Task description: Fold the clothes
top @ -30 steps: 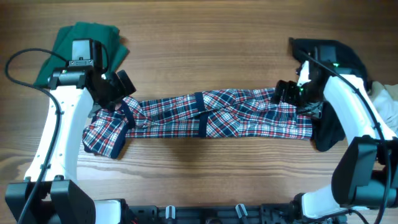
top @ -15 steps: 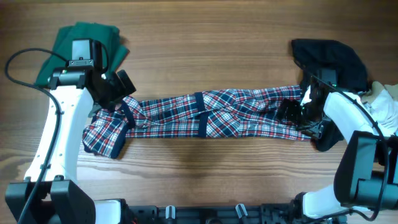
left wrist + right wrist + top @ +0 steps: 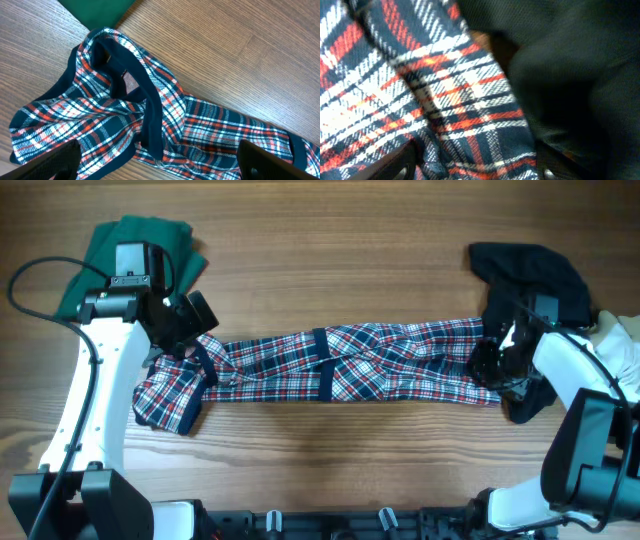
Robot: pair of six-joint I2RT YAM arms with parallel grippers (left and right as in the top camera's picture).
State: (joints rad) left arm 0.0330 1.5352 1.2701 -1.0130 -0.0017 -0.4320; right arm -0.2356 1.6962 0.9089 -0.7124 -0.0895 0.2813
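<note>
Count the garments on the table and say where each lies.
4. The plaid garment stretches across the middle; the dark green garment lies upper left; the black garment upper right; a pale garment peeks out at the right edge. Others may be hidden.

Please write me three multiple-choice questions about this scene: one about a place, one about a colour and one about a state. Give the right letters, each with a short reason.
1. Where on the table does the dark green garment lie?
A) far left corner
B) middle
C) near right corner

2. What colour is the trim of the plaid garment?
A) yellow
B) navy
C) pink

3. How is the left gripper?
A) shut on the trim
B) shut, empty
C) open, holding nothing

Answers:
1 A: the overhead view shows it there, beyond the plaid garment's left end.
2 B: the left wrist view shows a dark blue band.
3 C: its fingers stand wide apart above the plaid cloth.
</note>
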